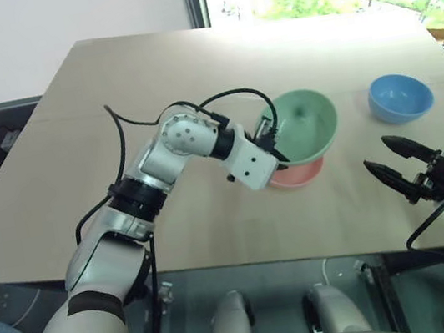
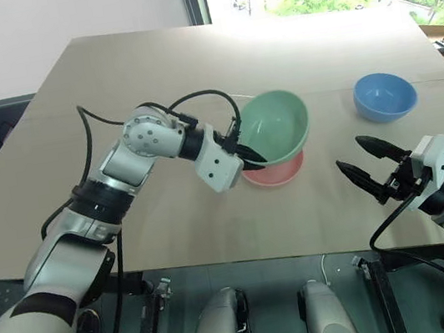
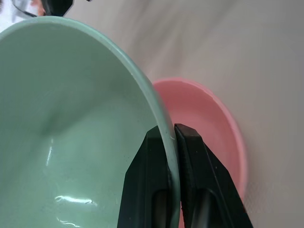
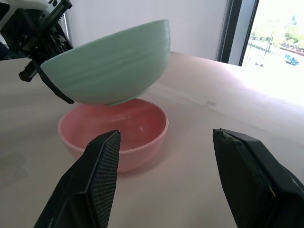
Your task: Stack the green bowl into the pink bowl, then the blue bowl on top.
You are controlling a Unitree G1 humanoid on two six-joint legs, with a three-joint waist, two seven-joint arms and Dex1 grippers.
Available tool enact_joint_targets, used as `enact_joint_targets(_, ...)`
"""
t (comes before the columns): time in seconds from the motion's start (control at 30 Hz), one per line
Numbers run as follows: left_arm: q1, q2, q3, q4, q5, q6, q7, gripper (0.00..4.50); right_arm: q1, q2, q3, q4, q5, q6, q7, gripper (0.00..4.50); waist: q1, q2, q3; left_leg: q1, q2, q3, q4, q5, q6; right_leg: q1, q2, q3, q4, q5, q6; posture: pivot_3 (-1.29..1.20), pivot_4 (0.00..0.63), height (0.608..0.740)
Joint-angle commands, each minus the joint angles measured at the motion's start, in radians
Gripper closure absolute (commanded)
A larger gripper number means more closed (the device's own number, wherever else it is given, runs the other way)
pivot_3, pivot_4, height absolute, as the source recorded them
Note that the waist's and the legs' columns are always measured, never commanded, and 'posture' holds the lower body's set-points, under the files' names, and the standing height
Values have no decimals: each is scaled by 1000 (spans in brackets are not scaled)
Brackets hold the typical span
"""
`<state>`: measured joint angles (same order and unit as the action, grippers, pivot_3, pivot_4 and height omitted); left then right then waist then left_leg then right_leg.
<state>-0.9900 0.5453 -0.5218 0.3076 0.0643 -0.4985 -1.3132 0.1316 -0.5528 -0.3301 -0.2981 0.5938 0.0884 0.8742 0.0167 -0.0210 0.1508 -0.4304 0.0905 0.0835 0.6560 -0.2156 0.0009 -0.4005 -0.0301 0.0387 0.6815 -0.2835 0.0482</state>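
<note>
Left gripper clamped on the rim of the green bowl, one finger inside the wall, one outside. Bowl carried tilted, hanging above the pink bowl, apparently clear of it in the right wrist view. Pink bowl resting on the table, partly hidden under the green one from the head camera.

For a clean finish: level the green bowl first, centre it over the pink bowl, lower straight down until seated, only then let go. Releasing while tilted would likely leave it cocked against the pink rim or nudge the pink bowl sideways. Outer finger sits between the two rims, so likely to catch on the way down; worth withdrawing upward, not sideways.

Right gripper spread wide, holding nothing, hovering near the table's front edge, well apart from the stack. Blue bowl upright on the table, to the right of the stack and beyond the right gripper, path to it unobstructed. Nothing else standing on the tabletop; window behind.
</note>
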Motion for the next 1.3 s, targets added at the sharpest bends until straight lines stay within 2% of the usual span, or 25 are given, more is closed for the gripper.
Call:
enact_joint_targets(0.03, 6, 1, 28, -65, -41, 44, -30, 4423, 5, -11, -23, -20, 10, -6, 3, 1231, -2, 0, 0, 0, 0, 0, 0, 0, 0, 0, 0, 0, 0, 0, 0, 0, 150, 740)
enact_joint_targets(0.07, 10, 5, 28, -72, -46, 49, -42, 3840, 6, -13, -22, -20, 10, -4, 3, 1231, -2, 0, 0, 0, 0, 0, 0, 0, 0, 0, 0, 0, 0, 0, 0, 0, 150, 740)
enact_joint_targets(0.1, 16, 8, 28, -79, -54, 55, -54, 3623, 6, -14, -23, -20, 11, -2, 4, 1231, -3, 0, 0, 0, 0, 0, 0, 0, 0, 0, 0, 0, 0, 0, 0, 0, 150, 740)
enact_joint_targets(0.2, 24, 4, 36, -79, -49, 49, -50, 2528, 8, -16, -24, -20, 12, -1, 5, 1231, -3, 0, 0, 0, 0, 0, 0, 0, 0, 0, 0, 0, 0, 0, 0, 0, 150, 740)
enact_joint_targets(0.3, 29, 3, 46, -74, -32, 52, -33, 1630, 11, -15, -23, -21, 11, -1, 6, 1231, -3, 0, 0, 0, 0, 0, 0, 0, 0, 0, 0, 0, 0, 0, 0, 0, 150, 740)
enact_joint_targets(0.33, 37, 7, 53, -83, -45, 73, -37, 1138, 12, -15, -22, -21, 10, -1, 6, 1231, -3, 0, 0, 0, 0, 0, 0, 0, 0, 0, 0, 0, 0, 0, 0, 0, 150, 740)
enact_joint_targets(0.43, 75, 29, 92, -143, -135, 199, -71, 89, 18, -18, -24, -25, 9, 0, 8, 1231, -6, 0, 0, 0, 0, 0, 0, 0, 0, 0, 0, 0, 0, 0, 0, 0, 150, 740)
enact_joint_targets(0.6, 165, 87, 222, -180, -262, 443, -41, 30, 38, -25, -43, -24, 1, 1, -4, 1231, -6, 1, 0, 0, 0, 0, 0, 0, 0, 0, 0, 0, 0, 0, 0, 0, 150, 740)
enact_joint_targets(0.7, 224, 99, 299, -195, -310, 549, 14, 30, 53, -58, -41, -31, 11, 78, -24, 1231, -5, 1, -1, 1, 0, -1, 0, 0, 0, 0, 0, 0, 1, 0, 0, 0, 150, 740)
enact_joint_targets(0.8, 290, 99, 380, -272, -393, 688, 71, 30, 30, -100, -36, 11, -30, 76, -13, 1231, -4, 1, -1, 0, 0, -1, 0, 0, 0, 0, 0, -1, 0, 0, 0, 0, 150, 740)
enact_joint_targets(0.93, 349, 70, 503, -347, -512, 841, 188, 30, -69, -160, -18, 128, -111, 80, -38, 1231, -4, 1, -1, 0, 0, -1, 1, 0, 0, 0, 0, -1, 1, 0, 0, 0, 150, 740)
enact_joint_targets(1.03, 384, 45, 569, -401, -578, 884, 249, 30, -161, -223, 25, 256, -197, 71, -29, 1231, -5, 1, -1, 1, 0, -1, 1, 0, 0, 1, 0, -1, 2, 0, 0, 0, 150, 740)
enact_joint_targets(1.17, 416, -7, 633, -454, -628, 863, 318, 30, -320, -293, 83, 445, -283, 66, -7, 1231, -6, 1, -1, 1, 0, -1, 1, 0, 0, 1, 0, -1, 1, 0, 0, 0, 150, 740)
enact_joint_targets(1.3, 442, -8, 632, -485, -628, 871, 336, 30, -464, -339, 138, 609, -359, -2, 33, 1231, -4, 2, -1, 1, 0, -1, 1, 0, 0, 0, 0, -1, 1, 0, 0, 0, 150, 740)
